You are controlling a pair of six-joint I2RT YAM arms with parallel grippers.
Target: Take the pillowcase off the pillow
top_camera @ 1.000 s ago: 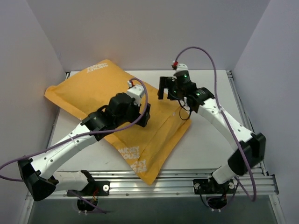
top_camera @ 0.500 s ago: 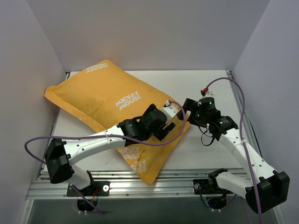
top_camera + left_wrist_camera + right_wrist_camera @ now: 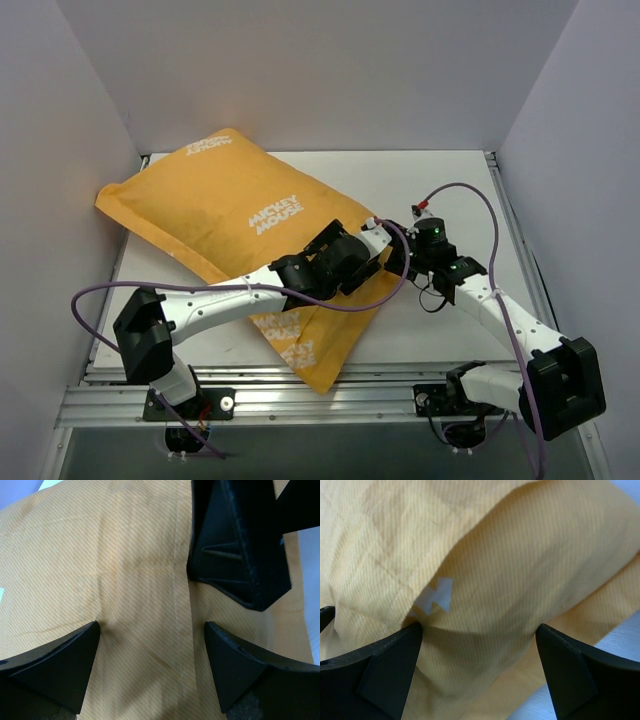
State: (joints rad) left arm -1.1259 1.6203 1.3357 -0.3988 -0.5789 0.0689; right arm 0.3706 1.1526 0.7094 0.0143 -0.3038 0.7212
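The pillowcase (image 3: 230, 215) lies on the table (image 3: 450, 190), diagonal from the back-left corner to the front centre, w/ the white lettering side up. Both arms meet at its right edge, approx. mid-table. Left gripper (image 3: 150, 665): fingers apart, tips resting on the orange fabric on either side of a seam. Right gripper (image 3: 477, 672): also apart; a raised fold of the fabric w/ a bit of white print stands between the fingers, not pinched. One right finger (image 3: 240, 545) is on the fabric just beside the left gripper.
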